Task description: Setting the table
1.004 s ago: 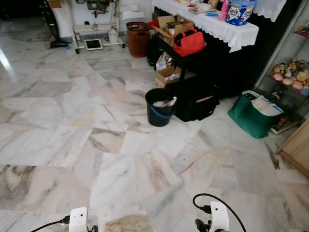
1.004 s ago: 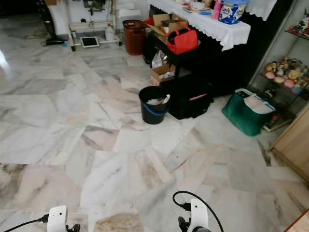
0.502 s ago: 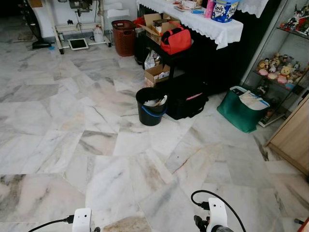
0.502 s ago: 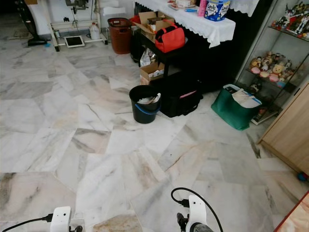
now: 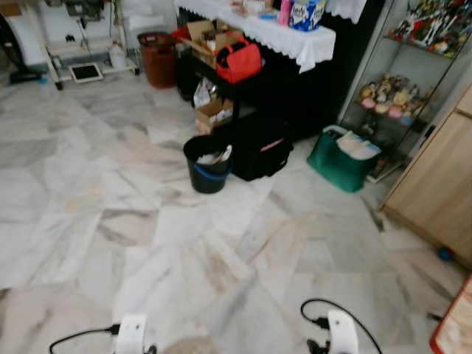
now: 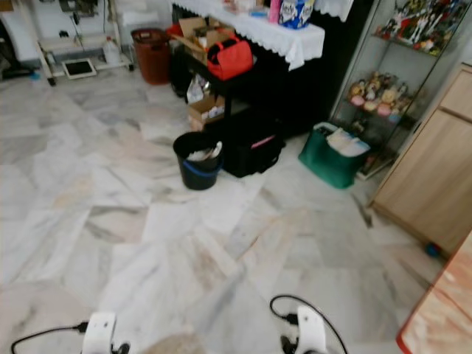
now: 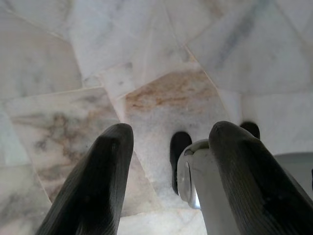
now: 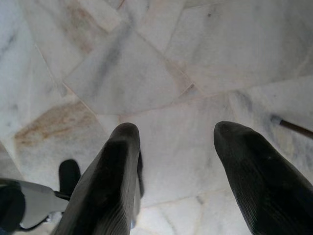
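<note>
Marble floor (image 5: 147, 243) lies open before black bucket (image 5: 207, 164).

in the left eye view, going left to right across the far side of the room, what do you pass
brown bin → red bag → blue and white tub on the white-clothed table → green bag → wooden cabinet

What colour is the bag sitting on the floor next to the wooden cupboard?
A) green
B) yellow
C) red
A: the bag on the marble floor, between the black table and the wooden cupboard, is green.
</note>
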Available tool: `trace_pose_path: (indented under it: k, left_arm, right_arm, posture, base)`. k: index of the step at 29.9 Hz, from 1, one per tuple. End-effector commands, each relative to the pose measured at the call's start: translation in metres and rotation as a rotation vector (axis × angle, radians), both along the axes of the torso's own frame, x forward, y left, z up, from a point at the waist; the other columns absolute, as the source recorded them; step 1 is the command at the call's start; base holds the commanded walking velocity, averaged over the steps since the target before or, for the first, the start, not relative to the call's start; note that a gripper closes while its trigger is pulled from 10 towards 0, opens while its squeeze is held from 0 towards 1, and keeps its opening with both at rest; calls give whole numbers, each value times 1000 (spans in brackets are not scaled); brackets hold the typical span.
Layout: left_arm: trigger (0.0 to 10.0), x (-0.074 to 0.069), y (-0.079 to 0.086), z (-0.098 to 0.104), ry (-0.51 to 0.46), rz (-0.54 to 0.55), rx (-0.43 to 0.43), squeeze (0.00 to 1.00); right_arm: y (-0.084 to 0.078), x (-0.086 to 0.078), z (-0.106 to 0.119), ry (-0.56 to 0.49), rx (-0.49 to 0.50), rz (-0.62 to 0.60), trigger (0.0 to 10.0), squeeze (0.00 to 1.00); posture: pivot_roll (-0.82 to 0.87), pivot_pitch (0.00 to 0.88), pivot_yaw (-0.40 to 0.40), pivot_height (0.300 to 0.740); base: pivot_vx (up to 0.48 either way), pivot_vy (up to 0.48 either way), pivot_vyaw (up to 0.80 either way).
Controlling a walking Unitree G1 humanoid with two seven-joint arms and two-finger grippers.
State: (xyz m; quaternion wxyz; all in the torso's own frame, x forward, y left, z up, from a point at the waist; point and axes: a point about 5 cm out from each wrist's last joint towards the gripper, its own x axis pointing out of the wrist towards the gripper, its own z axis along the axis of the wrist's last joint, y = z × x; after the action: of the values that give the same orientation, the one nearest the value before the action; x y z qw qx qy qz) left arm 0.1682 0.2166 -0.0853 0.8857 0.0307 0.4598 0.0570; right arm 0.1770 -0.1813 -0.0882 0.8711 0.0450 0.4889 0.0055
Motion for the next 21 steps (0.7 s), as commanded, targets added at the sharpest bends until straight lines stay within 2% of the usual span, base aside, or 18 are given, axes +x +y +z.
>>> trace_pose_path:
  k: [1, 12, 21]
  left_arm:
    - [10000, 1, -4, 0, 4, -15, -3, 0]
    - [10000, 2, -6, 0, -2, -16, -15, 0]
    - [10000, 3, -6, 0, -7, -23, -17, 0]
  right_arm:
    - [4, -1, -1, 3, -1, 4, 10000, 0]
    - [8, -1, -1, 8, -8, 12, 10000, 0]
    - [-5, -6, -2, 18, -23, 0, 10000, 0]
  posture:
    - [115, 0, -73, 740]
    - [116, 0, -80, 740]
    - [111, 0, -74, 740]
  base:
    - [0, 0, -631]
    - [0, 0, -628]
    - [0, 0, -628]
